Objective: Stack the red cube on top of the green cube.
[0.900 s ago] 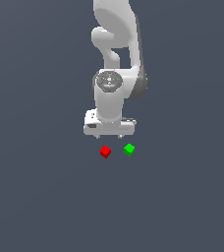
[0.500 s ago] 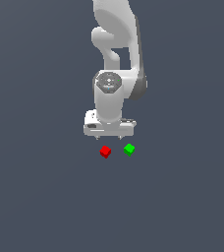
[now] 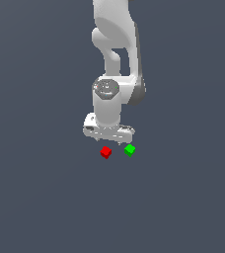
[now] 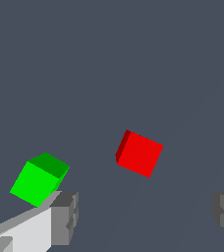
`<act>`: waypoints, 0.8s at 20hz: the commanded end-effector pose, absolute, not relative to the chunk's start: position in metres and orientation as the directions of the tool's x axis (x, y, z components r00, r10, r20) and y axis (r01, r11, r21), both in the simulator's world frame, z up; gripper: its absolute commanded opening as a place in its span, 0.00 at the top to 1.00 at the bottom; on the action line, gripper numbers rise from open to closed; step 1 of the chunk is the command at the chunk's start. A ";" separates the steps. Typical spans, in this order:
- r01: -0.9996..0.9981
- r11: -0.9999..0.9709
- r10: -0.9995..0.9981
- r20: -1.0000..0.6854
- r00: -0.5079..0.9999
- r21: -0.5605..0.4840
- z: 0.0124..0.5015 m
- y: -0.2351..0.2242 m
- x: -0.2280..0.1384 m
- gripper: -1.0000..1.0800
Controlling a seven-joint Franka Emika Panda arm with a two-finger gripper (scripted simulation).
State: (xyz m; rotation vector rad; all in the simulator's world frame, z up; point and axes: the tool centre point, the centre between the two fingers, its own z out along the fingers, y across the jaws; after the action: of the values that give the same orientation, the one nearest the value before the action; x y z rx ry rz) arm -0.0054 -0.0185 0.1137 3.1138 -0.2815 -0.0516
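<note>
The red cube (image 3: 105, 152) lies on the grey floor, with the green cube (image 3: 130, 149) a short gap away toward the exterior view's right. My gripper (image 3: 109, 139) hangs just above them, nearer the red cube, and touches neither. In the wrist view the red cube (image 4: 139, 153) sits roughly between the two fingers and farther out. The green cube (image 4: 39, 178) lies beside one grey fingertip (image 4: 64, 216). The gripper (image 4: 143, 216) is open and empty, its fingers wide apart.
The floor (image 3: 183, 197) is plain dark grey all around. The white arm (image 3: 115, 54) rises straight up behind the cubes.
The gripper has come down slightly toward the cubes. The cubes have not moved.
</note>
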 end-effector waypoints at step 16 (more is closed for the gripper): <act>-0.530 -0.848 -0.530 -0.001 0.848 0.002 0.072 -0.033 0.003 0.04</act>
State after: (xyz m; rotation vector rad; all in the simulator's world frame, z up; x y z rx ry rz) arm 0.0029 -0.0320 0.0741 3.0257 -0.8375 -0.0058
